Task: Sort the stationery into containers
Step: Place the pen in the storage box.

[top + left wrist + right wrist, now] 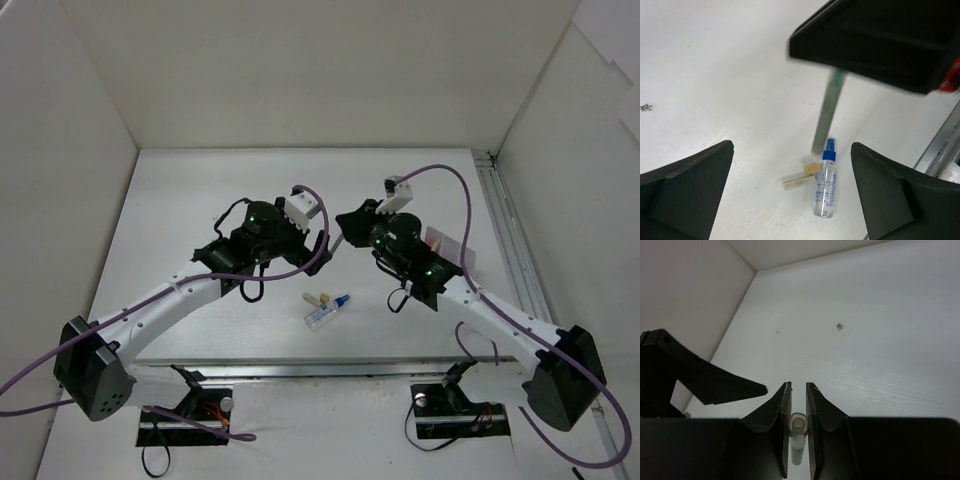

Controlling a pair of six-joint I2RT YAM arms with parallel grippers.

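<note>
My right gripper is shut on a grey pen, which hangs down from the jaws above the table's middle. The pen also shows in the left wrist view, and in the top view. My left gripper is open and empty, above and behind a clear bottle with a blue cap that lies on the table. A small beige piece and a pale stick lie beside the bottle. The white box with a lilac-pink inside sits behind my right arm, partly hidden.
White walls close the table at the back and both sides. A metal rail runs along the right edge. A small dark speck lies on the far table. No other pens show.
</note>
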